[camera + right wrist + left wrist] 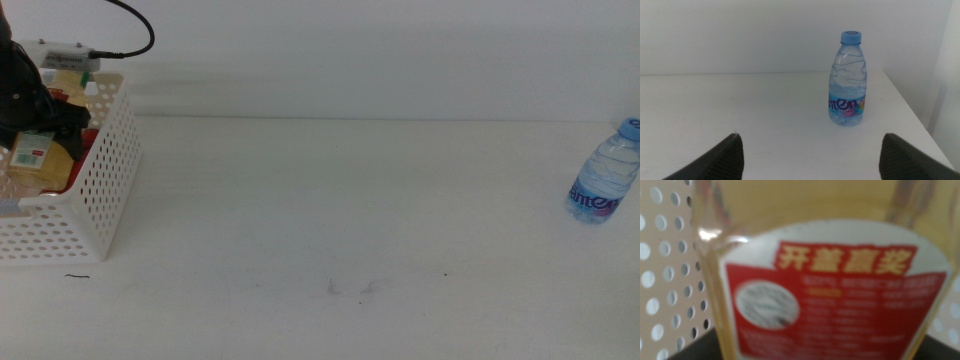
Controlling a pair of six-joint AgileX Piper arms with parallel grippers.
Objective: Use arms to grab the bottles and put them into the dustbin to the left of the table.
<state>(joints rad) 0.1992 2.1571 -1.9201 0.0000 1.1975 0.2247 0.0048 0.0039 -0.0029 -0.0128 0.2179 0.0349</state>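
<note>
- My left tool (45,135) is over the dustbin (110,190) at nine o'clock; its grip on the juice bottle (830,280) I cannot tell.
- I'd release low.
- Right tool (810,155), spread wide, faces the water bottle (847,85).

The clear plastic water bottle (848,80) has a blue cap and blue label. The white perforated plastic basket (100,195) holds a yellow juice bottle (830,280) with a red-and-white label.

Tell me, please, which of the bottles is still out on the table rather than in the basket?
The blue-capped water bottle, upright at the table's right edge, ahead of the open right gripper. The yellow juice bottle is already inside the white basket, at the left gripper.
</note>
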